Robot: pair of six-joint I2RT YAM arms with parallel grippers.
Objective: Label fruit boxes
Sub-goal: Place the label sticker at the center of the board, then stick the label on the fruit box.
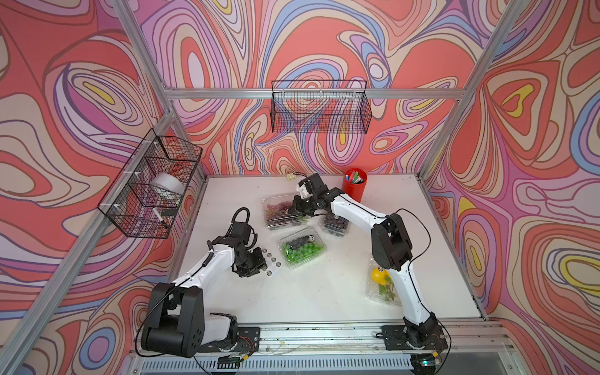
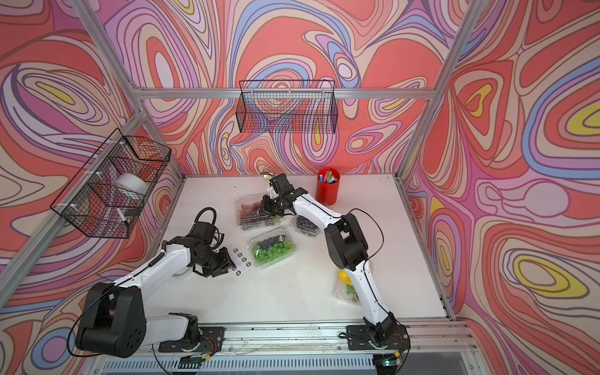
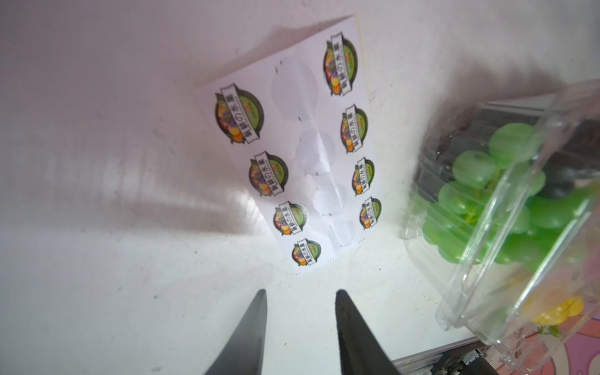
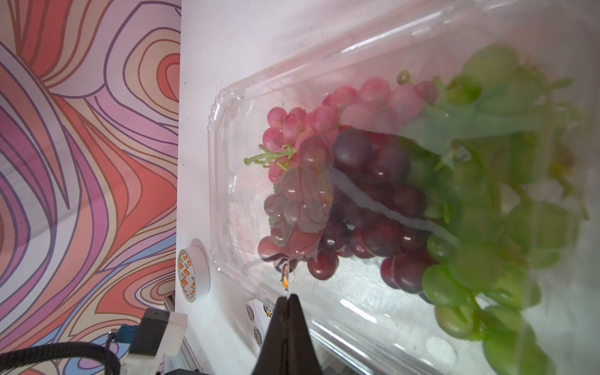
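Clear-plastic red-grape box (image 1: 274,211) sits mid-frame in both top views, where the right gripper (image 4: 287,296), pinched shut on a round sticker (image 4: 285,276) held edge-on, might fold it onto its own tips, while the left gripper (image 3: 300,292) stands half-open, empty.

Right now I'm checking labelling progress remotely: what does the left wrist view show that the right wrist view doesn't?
Only the left wrist view: the left hand, open and empty; blank peeled circles on the sticker sheet; the green grape box.
Only the right wrist view: the right hand shut on a sticker by the red grape box; a tape roll.
Both: the white table and the sticker sheet, though the right wrist view catches only a corner of it.
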